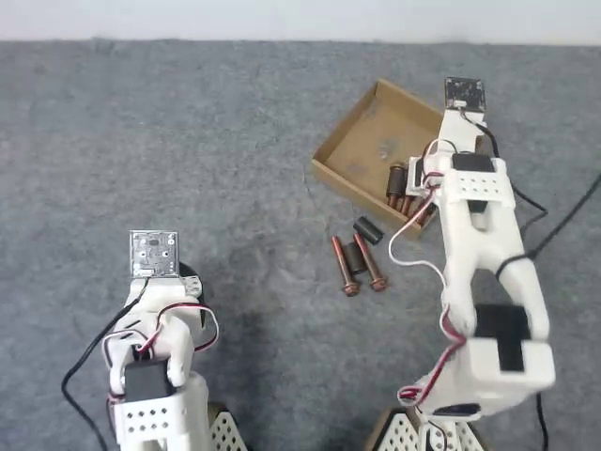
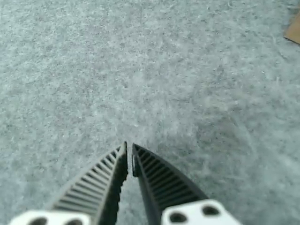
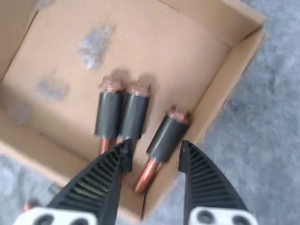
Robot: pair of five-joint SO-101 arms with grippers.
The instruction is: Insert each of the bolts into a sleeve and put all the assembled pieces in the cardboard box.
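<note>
Sleeved bolt [image 3: 161, 140] lies directly beneath the right gripper [image 3: 154, 147], whose jaws stand apart, one to either side of it; contact cannot be confirmed. The piece rests tilted against the near wall of the cardboard box [image 3: 234, 70], copper head up toward the box floor. Just beside it, two more sleeved bolts [image 3: 108, 115] [image 3: 134, 117] lie side by side and touching, heads pointing the same way.

From the high view, the right arm [image 1: 479, 235] reaches over the box's right corner and covers most of these pieces; their dark sleeves and copper ends show at the arm's edge. That view adds the loose stock on the grey carpet [image 1: 188, 141], just outside the box: two bare bolts [image 1: 344, 267] [image 1: 372, 262] roughly parallel, one loose sleeve [image 1: 355, 254] between them and a second sleeve [image 1: 367, 229] nearer the box.

Well apart from all of this, the left gripper [image 2: 130, 149] sits over bare carpet, jaws drawn together with a thin slit between the toothed pads. A cardboard corner shows at the edge of its wrist view.
</note>
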